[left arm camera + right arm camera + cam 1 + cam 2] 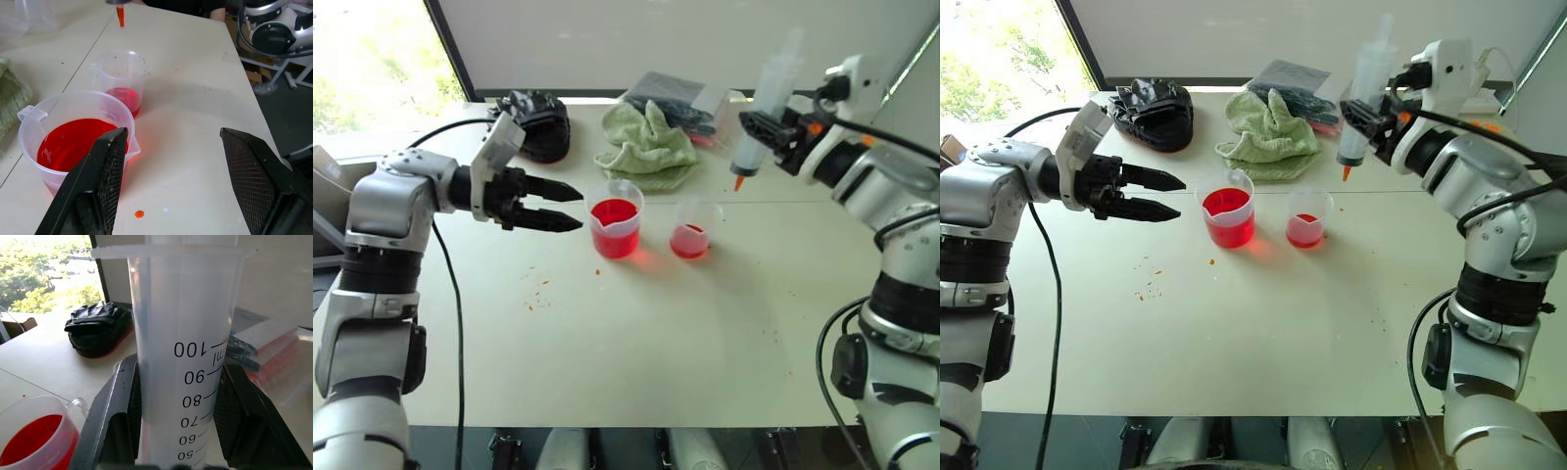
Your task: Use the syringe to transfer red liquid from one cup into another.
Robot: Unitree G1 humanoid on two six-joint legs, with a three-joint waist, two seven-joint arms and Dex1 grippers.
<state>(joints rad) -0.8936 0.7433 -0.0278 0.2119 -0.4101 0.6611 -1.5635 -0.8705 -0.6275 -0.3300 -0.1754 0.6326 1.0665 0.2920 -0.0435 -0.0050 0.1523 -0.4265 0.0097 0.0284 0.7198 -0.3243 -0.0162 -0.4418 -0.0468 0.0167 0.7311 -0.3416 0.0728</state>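
The syringe (766, 108) is held upright by its barrel between the closed fingers of the right gripper (770, 129), above the table and beyond the smaller cup (691, 230); its orange tip (739, 182) is pointed downward, and its barrel looks clear, so it is judged to be empty. The printed scale is seen close up between the two black pads in the right wrist view. The left gripper (560, 206) is held with its fingers spread and nothing between them, level and pointed toward the larger cup (616, 221), just beside it but apart.

The red liquid (614, 211) is seen deep in the larger cup and shallow in the smaller cup, which are stood side by side near the middle of the table.

The syringe is judged to be light, stiff and smooth; a grip on the barrel is suitable, though the plunger must be left free. Both cups are thin, light and easily tipped, so the larger one is best steadied at its wall.

The table (636, 343) is pale and flat, and is marked by small red drops. A green cloth (648, 145), a black bag (540, 119) and some plastic packets (685, 101) are laid at the far edge, in front of a plain grey board.
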